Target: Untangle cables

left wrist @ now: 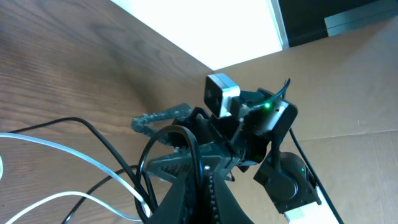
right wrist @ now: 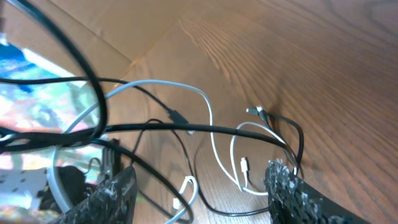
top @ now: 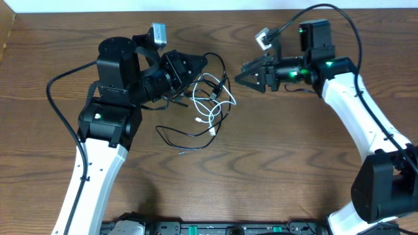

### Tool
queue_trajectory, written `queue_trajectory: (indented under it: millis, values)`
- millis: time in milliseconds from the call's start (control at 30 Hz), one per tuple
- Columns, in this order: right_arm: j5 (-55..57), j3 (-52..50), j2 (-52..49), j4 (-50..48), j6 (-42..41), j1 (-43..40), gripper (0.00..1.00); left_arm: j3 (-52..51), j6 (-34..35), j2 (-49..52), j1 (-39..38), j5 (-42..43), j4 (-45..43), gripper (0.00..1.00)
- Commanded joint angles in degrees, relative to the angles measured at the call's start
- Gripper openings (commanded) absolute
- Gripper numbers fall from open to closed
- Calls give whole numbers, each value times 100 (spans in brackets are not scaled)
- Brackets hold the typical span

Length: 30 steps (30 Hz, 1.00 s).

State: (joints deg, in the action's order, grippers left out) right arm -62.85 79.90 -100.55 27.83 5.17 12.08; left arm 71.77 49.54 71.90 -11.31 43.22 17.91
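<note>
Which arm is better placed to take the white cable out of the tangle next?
Right. The right gripper has open, empty jaws aimed at the tangle, with the white cable just ahead of it. The left gripper is shut, apparently on the black cable, so it is busy.

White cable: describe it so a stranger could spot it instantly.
Above the wooden table, look at the tangle between the two arms, near the left pincer. The white cable is the pale looping cord there; the black cable knotted with it is dark.
</note>
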Motion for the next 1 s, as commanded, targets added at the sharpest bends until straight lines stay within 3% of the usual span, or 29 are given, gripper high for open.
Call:
queue_trajectory:
  millis: [0,200,300,500,567,700,967]
  values:
    - [-678,24,133,50,332,83,61,149,13,-42,13,0,-46,7]
    - [-345,24,127,111,415,398,59,149,192,-42,13,-17,-48,8]
    - [33,24,114,52,398,623,53,149,302,-42,9,-15,-48,8]
    - [1460,24,87,-691,-719,1117,41,149,732,-44,9,-4,-48,7]
    - [2033,24,87,-887,-1049,1250,31,149,758,-44,9,33,-48,8]
    - [3250,24,87,-852,-1965,1309,1,149,756,-44,9,28,-46,7]
    - [4607,24,92,385,-2962,693,1,149,376,-44,33,-63,-48,7]
